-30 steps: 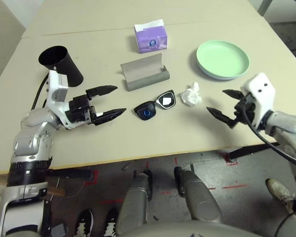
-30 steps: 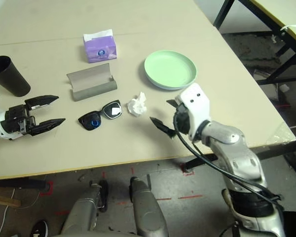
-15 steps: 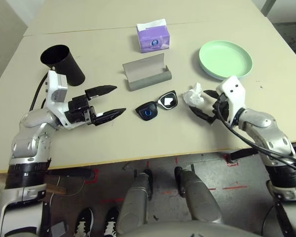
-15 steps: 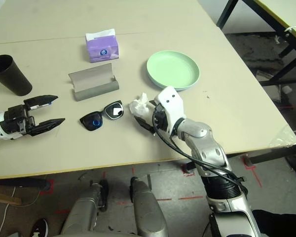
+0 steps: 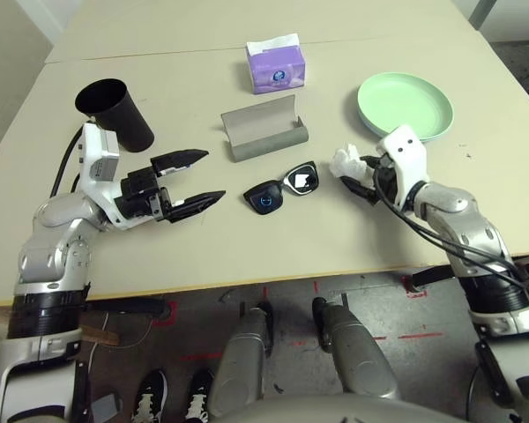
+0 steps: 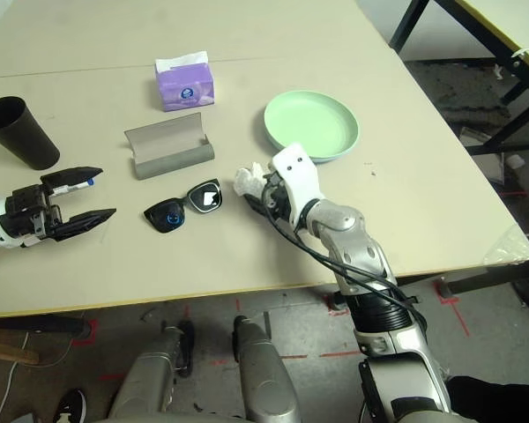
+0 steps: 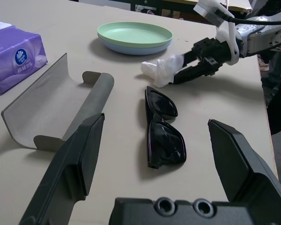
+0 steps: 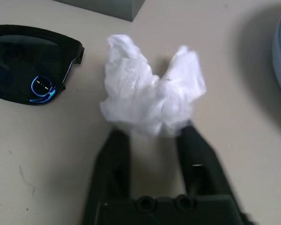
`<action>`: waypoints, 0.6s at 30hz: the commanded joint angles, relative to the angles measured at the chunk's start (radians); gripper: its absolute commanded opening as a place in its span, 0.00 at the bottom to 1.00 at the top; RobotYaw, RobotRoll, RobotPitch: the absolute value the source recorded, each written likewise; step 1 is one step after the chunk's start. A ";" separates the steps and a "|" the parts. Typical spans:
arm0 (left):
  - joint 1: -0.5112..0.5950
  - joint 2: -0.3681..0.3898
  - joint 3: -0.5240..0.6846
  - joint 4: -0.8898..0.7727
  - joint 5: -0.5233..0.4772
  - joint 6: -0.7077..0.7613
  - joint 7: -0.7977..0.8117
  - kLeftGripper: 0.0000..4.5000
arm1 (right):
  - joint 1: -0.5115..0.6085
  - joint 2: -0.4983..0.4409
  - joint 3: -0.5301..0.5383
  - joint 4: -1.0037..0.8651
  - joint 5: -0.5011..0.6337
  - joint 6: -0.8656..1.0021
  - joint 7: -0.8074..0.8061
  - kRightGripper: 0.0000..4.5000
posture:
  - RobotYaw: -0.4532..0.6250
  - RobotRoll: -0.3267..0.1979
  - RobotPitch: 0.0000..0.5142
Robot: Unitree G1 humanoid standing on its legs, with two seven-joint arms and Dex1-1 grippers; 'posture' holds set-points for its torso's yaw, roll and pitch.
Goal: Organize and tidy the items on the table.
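Right pincer narrowed on the crumpled white tissue, both black fingertips pressed into its lower folds, wad bulging out past the tips; tissue low over the pale matte worktop, whether touching it or just lifted cannot be told. Seen from the left wrist as well: two dark tapered fingers pinching the near end of the soft wrinkled lump.

Left pincer spread wide, holding nothing, hanging above bare worktop well to the left of the sunglasses, pointed tips facing them.

Black sunglasses lying flat between the two pincers, glossy lenses up, a bright reflection in one lens and a blue ring of light in the other; just beside the tissue, not touching.

Grey glasses case just behind the sunglasses, open, a curved trough with a raised back flap and dull felt-like lining.

Purple tissue box farther back, small and cuboid, a white sheet poking from the top.

Green plate behind and right of the tissue, round, smooth, shallow-rimmed, stacked on a blue plate whose edge peeps out beneath.

Black cup at far left, a plain matte tapered tumbler, upright, mouth open
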State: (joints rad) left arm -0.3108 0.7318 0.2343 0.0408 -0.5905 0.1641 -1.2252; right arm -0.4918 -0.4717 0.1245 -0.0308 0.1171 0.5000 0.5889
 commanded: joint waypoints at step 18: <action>0.003 -0.028 -0.011 0.022 0.016 -0.016 -0.004 1.00 | -0.019 -0.044 -0.104 -0.038 0.052 0.100 0.014 0.01 | 0.21 0.62 0.49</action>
State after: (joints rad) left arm -0.3107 0.7052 0.2302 0.0525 -0.5835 0.1558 -1.2248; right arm -0.5287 -0.5049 0.0166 -0.0518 0.1599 0.5801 0.5943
